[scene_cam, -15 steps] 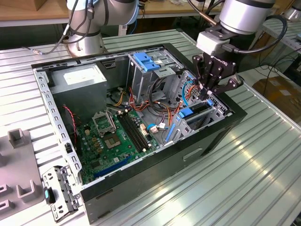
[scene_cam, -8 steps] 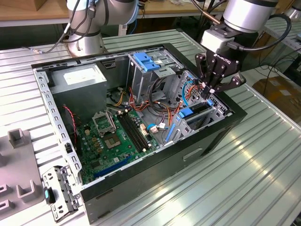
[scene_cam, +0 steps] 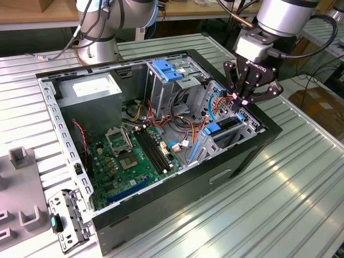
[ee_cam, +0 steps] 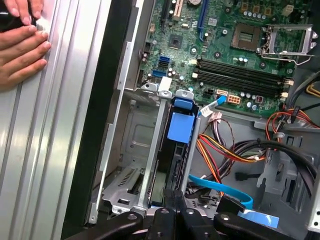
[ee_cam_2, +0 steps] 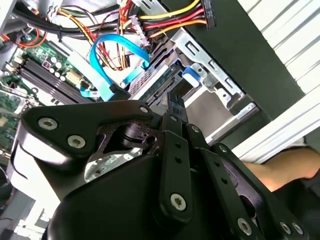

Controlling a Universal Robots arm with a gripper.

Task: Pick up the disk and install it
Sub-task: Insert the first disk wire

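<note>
Hand point(scene_cam: 242, 101) of the arm points steeply down into the open computer case point(scene_cam: 177, 210) at the upper right of the exterior view. Its black fingers point(ee_cam_2: 170, 130) are drawn together to a narrow tip that stops just short of the end of the disk point(scene_cam: 219, 129) point(ee_cam: 172, 162) nearest it. They are shut and do not pinch that end. The disk stands on edge in the metal drive cage point(scene_cam: 251, 121), a dark slab between grey rails. Its bright blue bracket point(ee_cam: 180, 125) caps the end away from the hand. The cage hugs the case's side wall, with an unfilled bay point(ee_cam: 132, 150) between disk and wall. On the disk's other side, orange, red and light-blue cables point(ee_cam: 225, 150) crowd close to the cage. A person's fingers point(ee_cam: 22, 47) rest on the ribbed desk point(scene_cam: 279, 204) outside the case wall.
</note>
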